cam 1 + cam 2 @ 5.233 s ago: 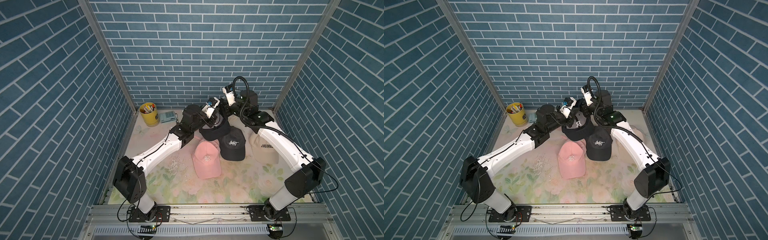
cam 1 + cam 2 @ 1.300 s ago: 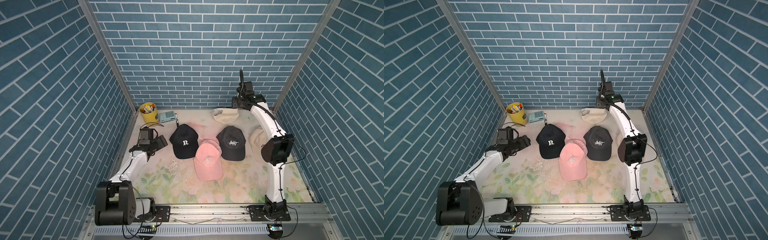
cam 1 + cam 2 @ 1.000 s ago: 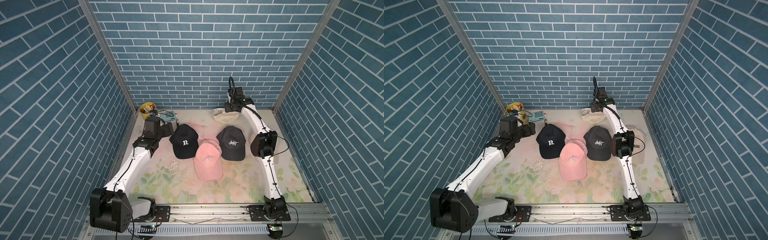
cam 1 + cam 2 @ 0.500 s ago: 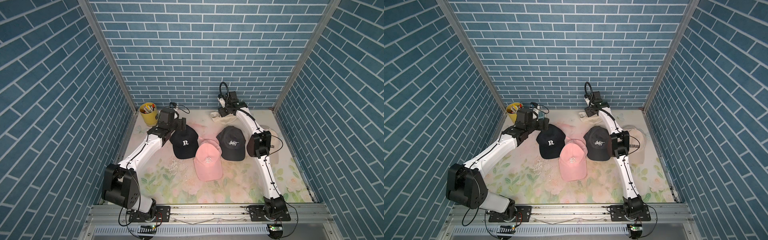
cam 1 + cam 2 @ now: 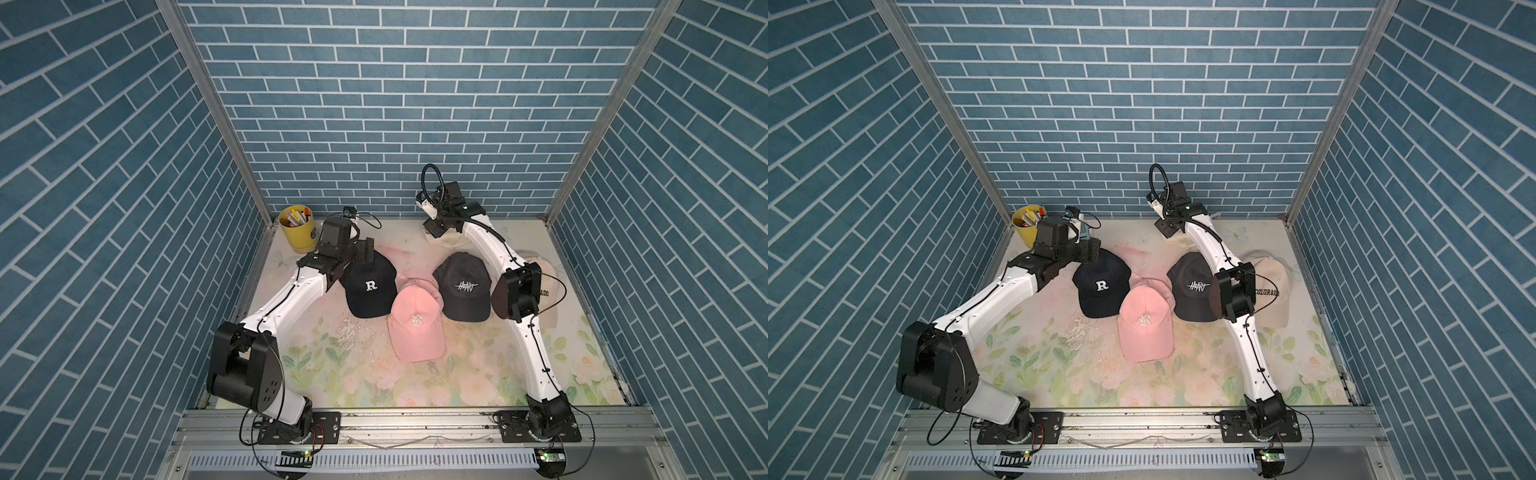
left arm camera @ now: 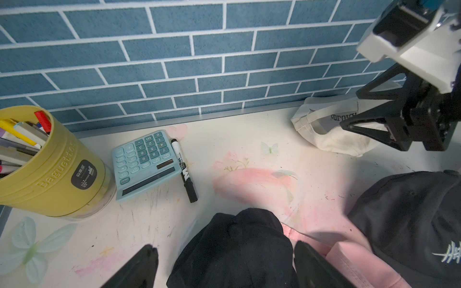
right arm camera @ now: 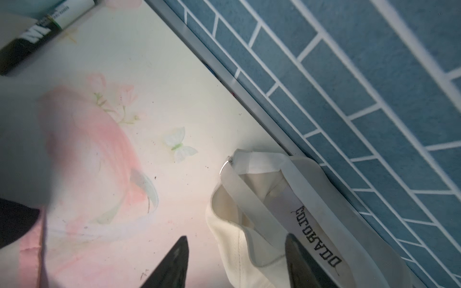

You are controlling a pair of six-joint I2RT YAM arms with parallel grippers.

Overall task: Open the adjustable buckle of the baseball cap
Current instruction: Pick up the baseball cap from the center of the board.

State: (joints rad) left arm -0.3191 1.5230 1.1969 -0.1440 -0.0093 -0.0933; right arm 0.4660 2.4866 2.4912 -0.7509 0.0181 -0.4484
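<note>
hovering over the upturned cream cap [image 7: 229, 239] by the back wall [image 7: 349, 99], right gripper [image 7: 235, 249] spread astride its strap [image 7: 249, 212], buckle [image 7: 225, 166] just beyond; left gripper [image 6: 224, 245] spread over the dark r cap [image 5: 368, 286]. next, likely: pinch that strap.

**Enclosure and work surface**

We record blue brick-pattern walls [image 5: 104, 208] on three sides, joined by aluminium corner posts [image 5: 216, 124]. The back wall [image 7: 349, 99] stands just beyond the right gripper [image 7: 237, 238]. Beneath the gripper lies a pale floral tabletop [image 6: 249, 139], scuffed. An aluminium rail [image 5: 415, 419] runs along the front. Light is even, shadows soft.
</note>
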